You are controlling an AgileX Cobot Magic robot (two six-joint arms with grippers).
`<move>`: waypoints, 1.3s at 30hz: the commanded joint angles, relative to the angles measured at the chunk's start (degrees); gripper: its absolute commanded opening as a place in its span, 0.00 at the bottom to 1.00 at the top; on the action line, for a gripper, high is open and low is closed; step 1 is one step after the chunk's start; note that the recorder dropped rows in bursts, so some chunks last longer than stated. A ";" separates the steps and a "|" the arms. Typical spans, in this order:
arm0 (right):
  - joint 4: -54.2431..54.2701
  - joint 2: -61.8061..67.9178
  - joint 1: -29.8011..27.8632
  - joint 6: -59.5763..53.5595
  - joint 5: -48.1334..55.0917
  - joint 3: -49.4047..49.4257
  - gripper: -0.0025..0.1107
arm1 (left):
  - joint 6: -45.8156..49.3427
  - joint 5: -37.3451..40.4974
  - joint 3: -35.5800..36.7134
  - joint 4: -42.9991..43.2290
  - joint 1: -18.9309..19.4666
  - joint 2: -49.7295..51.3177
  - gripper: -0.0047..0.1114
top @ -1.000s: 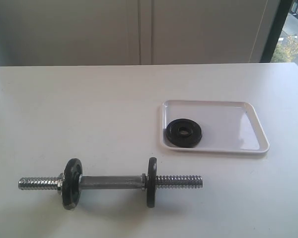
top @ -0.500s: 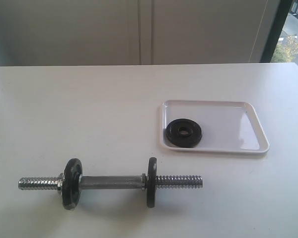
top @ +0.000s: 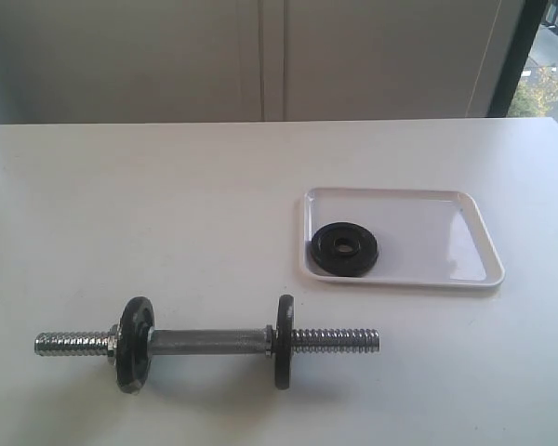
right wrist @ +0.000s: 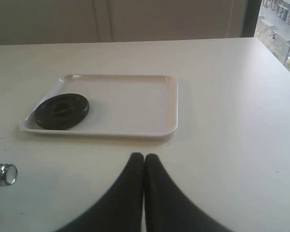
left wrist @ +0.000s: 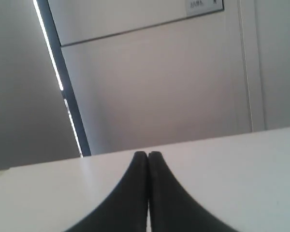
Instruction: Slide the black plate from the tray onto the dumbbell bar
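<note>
White worktop [top: 167, 204] carries a white tray [top: 428, 232]. The dumbbell bar [top: 209, 340] lies on the worktop, apart from the tray, with two black discs [top: 133, 345] threaded on. The black plate [top: 365, 251] lies flat inside the tray, in the corner nearest the bar. Left hand [left wrist: 148, 154] and right hand [right wrist: 144, 157] are both clenched and empty.

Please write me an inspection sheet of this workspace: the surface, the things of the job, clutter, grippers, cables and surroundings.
Surface: white table, no spills seen.
Job's things: black plate lies flat at the left end of the tray; dumbbell bar lies on the table apart from the tray, carrying a left disc and a right disc.
Clutter: nothing seen.
Grippers: left gripper and right gripper both shut, holding nothing.
Cables: nothing seen.
Surroundings: pale wall panels behind; window at far right.
</note>
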 commanded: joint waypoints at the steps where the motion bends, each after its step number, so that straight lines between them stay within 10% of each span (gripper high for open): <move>1: 0.00 -0.26 0.07 0.32 -0.43 0.27 0.02 | -3.73 -8.46 0.20 -0.19 0.22 -0.20 0.04; 15: 0.00 -0.26 0.07 0.32 -0.43 0.27 0.02 | -14.40 -43.06 0.20 -1.14 0.22 -0.20 0.04; 39: 0.00 -0.26 0.07 0.32 -0.43 0.27 0.02 | -25.20 -14.12 -22.20 2.68 0.22 11.96 0.04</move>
